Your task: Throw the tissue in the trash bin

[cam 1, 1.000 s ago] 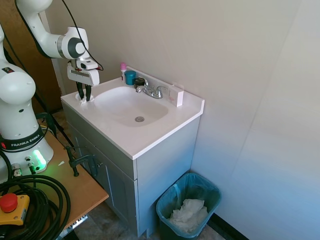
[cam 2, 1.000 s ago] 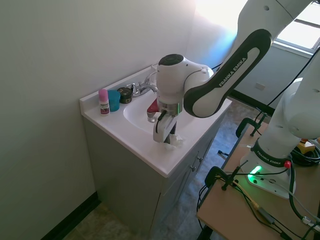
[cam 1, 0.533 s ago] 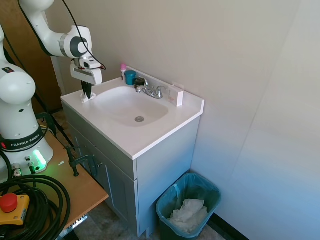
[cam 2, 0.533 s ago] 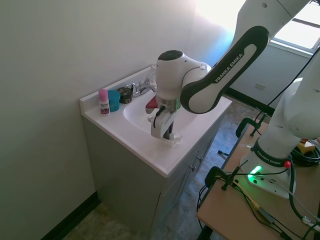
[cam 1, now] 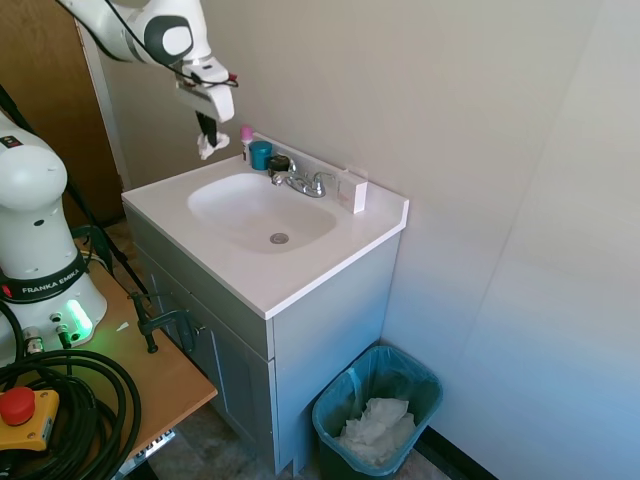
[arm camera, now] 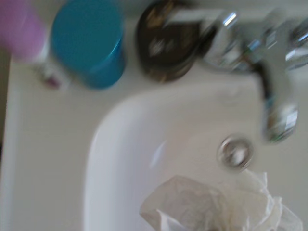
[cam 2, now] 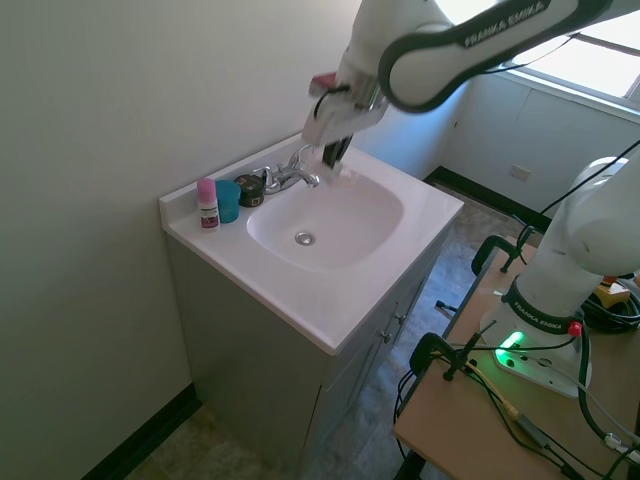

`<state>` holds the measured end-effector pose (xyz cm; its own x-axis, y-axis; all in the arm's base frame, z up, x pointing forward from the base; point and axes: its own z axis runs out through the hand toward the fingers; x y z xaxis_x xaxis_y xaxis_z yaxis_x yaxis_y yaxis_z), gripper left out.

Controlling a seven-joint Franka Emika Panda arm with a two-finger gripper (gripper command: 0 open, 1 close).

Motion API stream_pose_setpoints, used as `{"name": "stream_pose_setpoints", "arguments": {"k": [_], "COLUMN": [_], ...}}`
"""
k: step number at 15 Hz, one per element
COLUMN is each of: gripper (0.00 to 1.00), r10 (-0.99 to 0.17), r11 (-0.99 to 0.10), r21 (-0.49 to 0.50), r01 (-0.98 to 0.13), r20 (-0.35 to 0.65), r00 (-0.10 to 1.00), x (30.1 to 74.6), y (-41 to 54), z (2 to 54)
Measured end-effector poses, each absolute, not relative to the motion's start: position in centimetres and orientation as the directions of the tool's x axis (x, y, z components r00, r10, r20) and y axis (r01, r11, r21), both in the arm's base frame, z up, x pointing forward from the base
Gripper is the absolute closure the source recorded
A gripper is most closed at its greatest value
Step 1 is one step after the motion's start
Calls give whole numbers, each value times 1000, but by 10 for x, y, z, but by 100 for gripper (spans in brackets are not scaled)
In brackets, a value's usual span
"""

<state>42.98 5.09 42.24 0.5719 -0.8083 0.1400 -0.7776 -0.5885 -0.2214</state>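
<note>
We hold the tissue (cam 1: pixel 206 146) pinched in closed jaws high above the sink (cam 1: pixel 255 210); a loose wad could slip before reaching the trash bin (cam 1: pixel 376 408).

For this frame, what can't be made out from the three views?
- Trash bin: outside the second exterior and wrist views, and its bottom edge is cut off in the first exterior view.
- Labels on the pink-capped bottle and dark jar: too small or blurred.
- Gripper contact on the tissue: tiny in both exterior views.
</note>
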Motion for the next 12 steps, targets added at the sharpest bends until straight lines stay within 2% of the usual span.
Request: {"name": "stream_pose_setpoints", "arguments": {"k": [3, 5, 8, 10, 12], "gripper": [100, 100, 100, 100, 100], "r10": [-915, -967, -999, -989, -977], "r11": [-403, -253, -6, 141, 212], "r21": [-343, -397, -436, -421, -391], "r01": [-848, -882, -900, -896, -896], "r20": [152, 126, 45, -25, -63], "r00": [373, 220, -15, -144, -204], "x": [440, 436, 428, 433, 450], "y": [-79, -167, -282, -337, -368], "z": [477, 489, 467, 434, 396]}}
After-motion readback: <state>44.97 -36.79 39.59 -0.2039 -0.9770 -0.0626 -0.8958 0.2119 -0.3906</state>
